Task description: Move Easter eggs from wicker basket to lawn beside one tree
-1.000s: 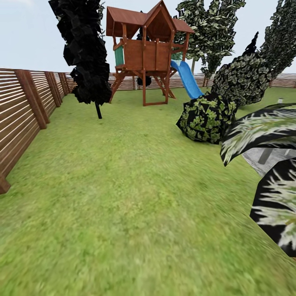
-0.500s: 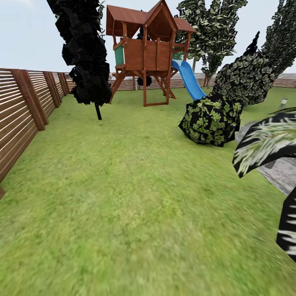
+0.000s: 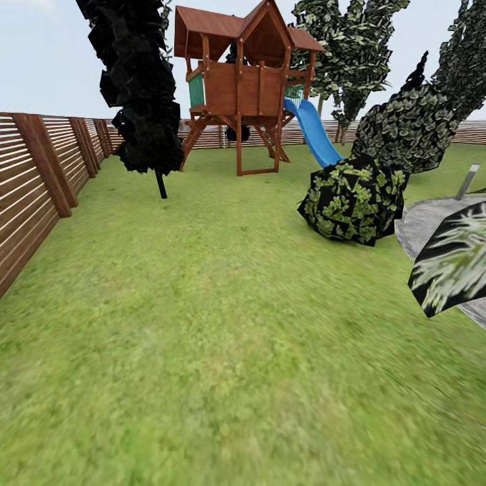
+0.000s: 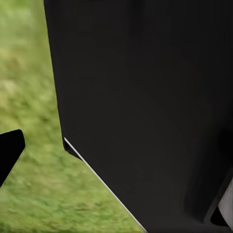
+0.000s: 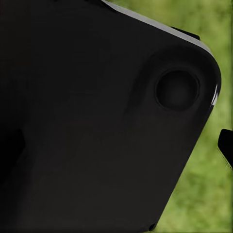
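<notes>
The Easter eggs and the wicker basket are out of view. The lawn (image 3: pixel 223 304) spreads out ahead as mottled green grass. A tree (image 3: pixel 351 47) with speckled dark green-and-white foliage rises at the far back right, behind the play tower. In the left wrist view a black body panel (image 4: pixel 145 97) blocks most of the picture, with a dark tip (image 4: pixel 7 153) at the edge over grass. The right wrist view is likewise taken up by a black panel (image 5: pixel 97 121), with a dark tip (image 5: pixel 226 147) at its edge. Whether either gripper is open or shut cannot be told.
A brown slatted fence (image 3: pixel 34 175) runs along the left. A black cypress-like tree (image 3: pixel 138 88) stands at back left, beside a wooden play tower (image 3: pixel 243 74) with a blue slide (image 3: pixel 314 131). At right are a round bush (image 3: pixel 354 199), a grey paved patch (image 3: pixel 425 219) and a palm frond (image 3: pixel 452 266).
The whole view has shifted: the palm fronds at the right have slid out towards the edge, the bush sits further right, and the fence post at lower left is gone. The camera has moved.
</notes>
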Available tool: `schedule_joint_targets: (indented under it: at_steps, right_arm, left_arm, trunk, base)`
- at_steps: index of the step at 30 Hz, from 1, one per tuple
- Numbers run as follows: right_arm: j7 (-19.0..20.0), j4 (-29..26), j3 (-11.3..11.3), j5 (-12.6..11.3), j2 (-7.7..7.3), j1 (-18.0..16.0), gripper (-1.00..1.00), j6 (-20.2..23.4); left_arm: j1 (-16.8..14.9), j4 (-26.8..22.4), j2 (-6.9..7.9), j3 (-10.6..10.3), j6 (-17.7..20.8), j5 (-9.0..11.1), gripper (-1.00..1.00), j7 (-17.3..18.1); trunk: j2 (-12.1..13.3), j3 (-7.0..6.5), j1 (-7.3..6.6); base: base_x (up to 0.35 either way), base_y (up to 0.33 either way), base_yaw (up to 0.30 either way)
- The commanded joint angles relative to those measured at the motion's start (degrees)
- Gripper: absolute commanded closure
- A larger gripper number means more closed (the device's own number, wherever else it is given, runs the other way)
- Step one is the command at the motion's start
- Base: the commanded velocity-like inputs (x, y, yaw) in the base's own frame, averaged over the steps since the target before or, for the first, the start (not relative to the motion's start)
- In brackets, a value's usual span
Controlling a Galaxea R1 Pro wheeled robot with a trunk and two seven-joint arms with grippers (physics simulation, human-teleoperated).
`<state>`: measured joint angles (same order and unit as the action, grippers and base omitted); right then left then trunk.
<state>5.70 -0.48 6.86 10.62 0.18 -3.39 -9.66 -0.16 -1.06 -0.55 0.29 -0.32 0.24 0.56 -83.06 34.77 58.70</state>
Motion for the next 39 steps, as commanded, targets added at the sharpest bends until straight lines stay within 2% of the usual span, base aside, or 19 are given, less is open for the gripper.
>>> schedule_joint_targets:
  at_steps: [1, 39]
  right_arm:
    - [0.0, 0.0, 0.4, -0.1, -0.01, 0.0, -1.00, -0.2]
    - [0.0, 0.0, 0.5, 0.0, -0.28, 0.0, -1.00, -0.1]
  left_arm:
    - [0.0, 0.0, -0.02, 0.0, 0.0, 0.0, -1.00, 0.1]
    - [0.0, 0.0, 0.01, 0.1, 0.0, 0.0, -1.00, 0.1]
  trunk:
    - [0.0, 0.05, 0.03]
    - [0.0, 0.05, 0.03]
  base:
    - [0.317, 0.113, 0.000]
    - [0.317, 0.115, 0.000]
